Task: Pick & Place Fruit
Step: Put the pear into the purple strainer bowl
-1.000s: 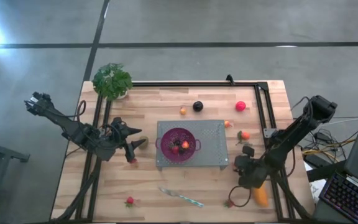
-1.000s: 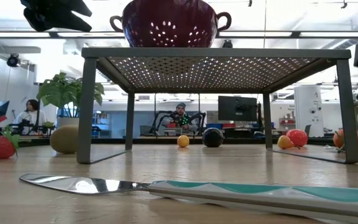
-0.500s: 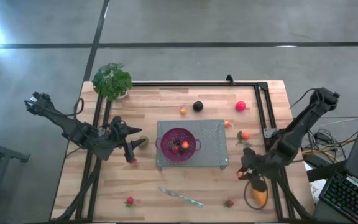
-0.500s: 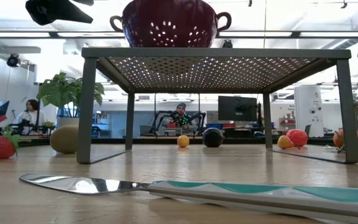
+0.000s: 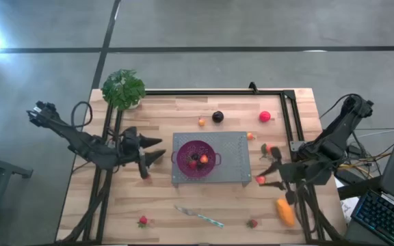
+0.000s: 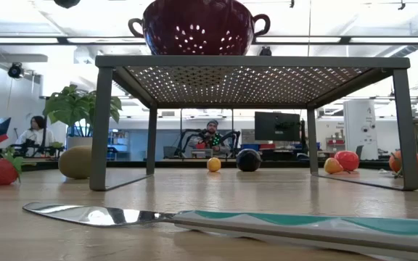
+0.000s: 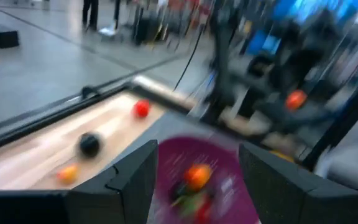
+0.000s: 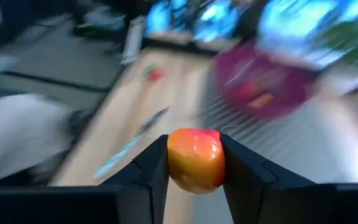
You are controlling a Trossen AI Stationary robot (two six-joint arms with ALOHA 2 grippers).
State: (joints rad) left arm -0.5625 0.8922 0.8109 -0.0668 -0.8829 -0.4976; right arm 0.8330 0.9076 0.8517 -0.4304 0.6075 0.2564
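The right gripper point(image 8: 194, 163) hangs above the desk point(image 5: 163, 208) just right of the perforated metal stand point(image 5: 234, 160), its two fingers closed on a small red-orange toy fruit point(image 8: 195, 158), which looks like a peach, though the blur makes that uncertain. The left gripper point(image 5: 157, 150) hovers just left of the stand, its fingers parted with nothing between them.

On the stand sits a purple colander point(image 5: 198, 159) with a few small fruits inside. A dark plum point(image 5: 217, 117), a tiny orange piece point(image 5: 201, 122) and a pink-red ball point(image 5: 265, 117) lie on the far side of the desk. The oblong orange fruit point(image 5: 286, 212) rests near the right edge, with strawberries point(image 5: 142, 221) and a knife point(image 5: 200, 216) along the near side. A leafy plant point(image 5: 122, 89) stands at the far left corner.
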